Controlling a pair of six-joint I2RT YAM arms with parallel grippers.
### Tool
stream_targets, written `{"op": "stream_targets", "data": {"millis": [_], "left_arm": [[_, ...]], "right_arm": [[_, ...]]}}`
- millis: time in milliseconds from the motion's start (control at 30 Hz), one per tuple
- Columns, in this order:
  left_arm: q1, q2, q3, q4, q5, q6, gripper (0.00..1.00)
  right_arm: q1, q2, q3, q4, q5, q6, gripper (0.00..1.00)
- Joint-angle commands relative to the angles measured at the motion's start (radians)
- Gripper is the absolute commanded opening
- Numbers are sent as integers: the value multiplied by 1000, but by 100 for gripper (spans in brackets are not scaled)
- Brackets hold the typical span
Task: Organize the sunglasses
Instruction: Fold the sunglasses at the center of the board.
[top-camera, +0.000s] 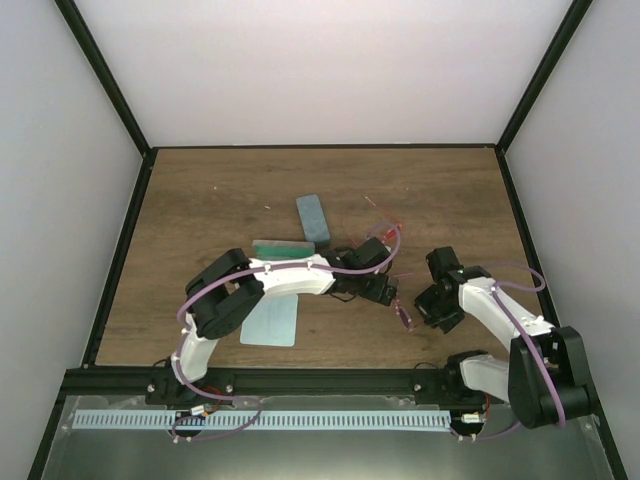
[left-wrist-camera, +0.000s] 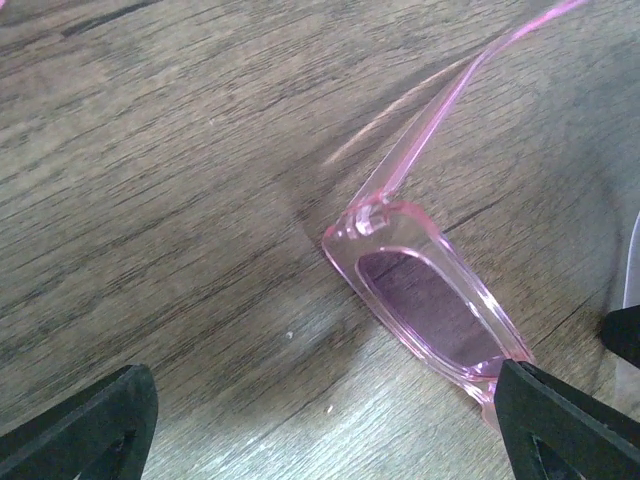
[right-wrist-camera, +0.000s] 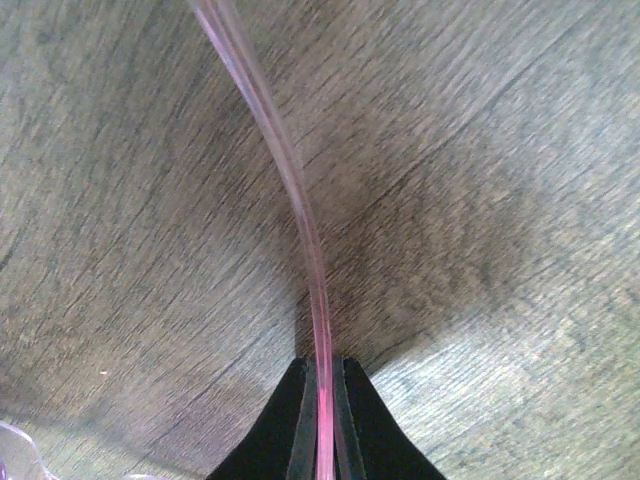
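Right gripper is clamped on the thin temple of the translucent pink sunglasses, which lie on the table, lower right of centre in the top view. A hard pull could bend or snap it. Beyond, the left gripper gapes wide, one finger just beside the lens front, and a nudge could skid the pair.

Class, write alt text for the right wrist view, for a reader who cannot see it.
The right claw is shut on one thin arm of the pink sunglasses. The arm curves up and away from the claw over a wooden table.
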Motion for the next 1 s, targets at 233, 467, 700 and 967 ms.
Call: {"op": "stream_targets", "data": {"millis": [233, 467, 700, 967], "left_arm": [[1, 118, 111, -2, 27, 21, 93], [-1, 168, 157, -9, 37, 21, 93], [-3, 185, 157, -9, 55, 6, 93], [-22, 195, 154, -8, 69, -1, 93]], "right_arm": [[-8, -89, -50, 23, -39, 2, 1], [-7, -149, -86, 45, -69, -51, 1], [-6, -144, -71, 99, -94, -185, 1], [7, -37, -16, 121, -103, -270, 3]]}}
